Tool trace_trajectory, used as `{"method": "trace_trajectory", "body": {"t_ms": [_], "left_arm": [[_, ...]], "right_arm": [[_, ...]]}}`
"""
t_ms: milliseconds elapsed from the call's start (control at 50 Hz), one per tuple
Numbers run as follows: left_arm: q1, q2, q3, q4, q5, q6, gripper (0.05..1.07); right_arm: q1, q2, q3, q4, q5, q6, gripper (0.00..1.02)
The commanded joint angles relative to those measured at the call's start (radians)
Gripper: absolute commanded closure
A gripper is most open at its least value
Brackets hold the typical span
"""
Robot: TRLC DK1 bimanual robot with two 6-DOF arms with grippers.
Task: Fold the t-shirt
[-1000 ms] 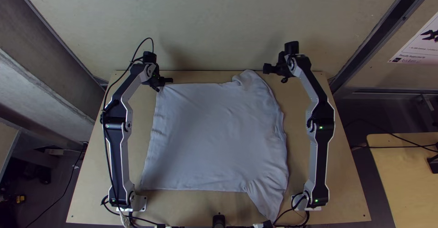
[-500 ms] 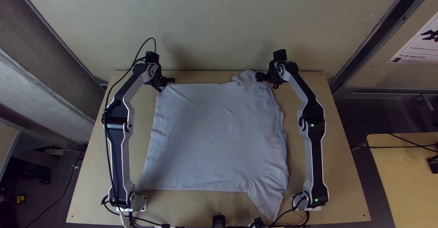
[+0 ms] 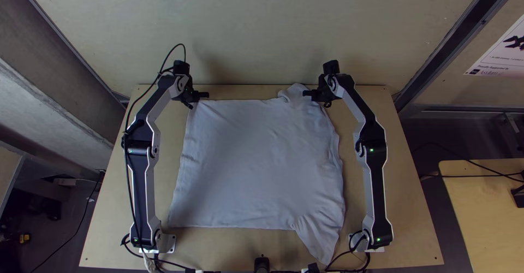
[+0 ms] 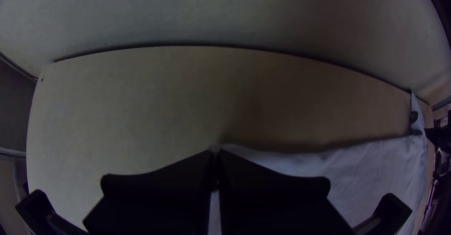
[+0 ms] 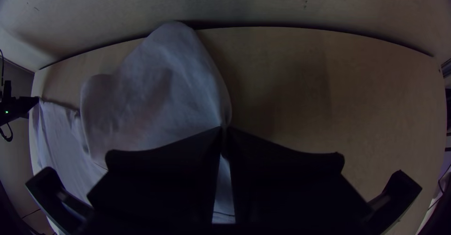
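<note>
The t-shirt (image 3: 256,164) lay on the desk (image 3: 109,240), between the left arm (image 3: 143,185) and the right arm (image 3: 376,188). The left pincer (image 3: 200,101) was at its far left corner, the right pincer (image 3: 315,98) at its far right part. A wall (image 3: 262,27) stood behind the desk.

Top view: white poster (image 3: 505,63) upper right; wooden side table (image 3: 484,213) right; apparently yellow-black item (image 3: 24,238) lower left.
</note>
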Motion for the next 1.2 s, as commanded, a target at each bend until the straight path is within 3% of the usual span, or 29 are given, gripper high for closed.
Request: {"method": "trace_trajectory", "body": {"t_ms": [0,280,500,1180], "left_arm": [[0.021,-0.038,0.044,0.012,-0.001,-0.031,1.05],[0.045,-0.033,0.046,0.060,-0.001,-0.071,1.05],[0.070,-0.036,0.041,0.064,0.019,-0.110,1.04],[0.087,-0.234,-0.084,-0.045,0.084,-0.087,1.04]], "right_arm": [[-0.005,-0.032,0.026,0.012,0.037,-0.001,1.00],[-0.020,-0.065,0.029,0.132,0.116,-0.007,1.00],[-0.023,-0.076,0.036,0.204,0.119,-0.003,1.00],[-0.021,-0.269,-0.057,-0.046,0.119,-0.004,1.00]]}}
